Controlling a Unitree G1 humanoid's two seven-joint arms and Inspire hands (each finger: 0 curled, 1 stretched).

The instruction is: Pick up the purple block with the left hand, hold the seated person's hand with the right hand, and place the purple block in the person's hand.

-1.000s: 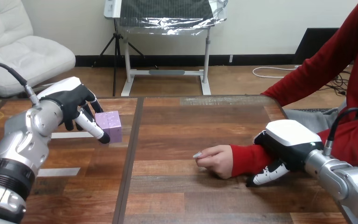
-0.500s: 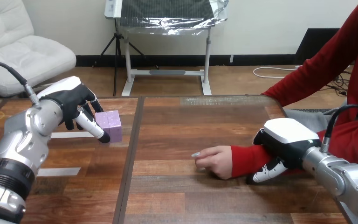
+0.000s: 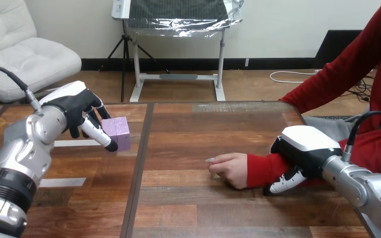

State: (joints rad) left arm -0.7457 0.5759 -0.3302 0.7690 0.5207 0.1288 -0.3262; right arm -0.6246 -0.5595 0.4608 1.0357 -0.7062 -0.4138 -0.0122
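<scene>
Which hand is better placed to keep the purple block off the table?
The left hand: its thumb and fingers are curled round the purple block. The right hand is far off at the view's right, curled round the person's forearm, so it is busy there.

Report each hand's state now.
Left hand: fingers curled round the purple block.
Right hand: fingers curled round the person's forearm.

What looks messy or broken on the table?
Nothing stands out. The purple block is held up off the table, with the left hand curled round it. The person's hand rests on the wood, and the right hand is curled round the person's forearm. Nothing is spilled or damaged.
</scene>
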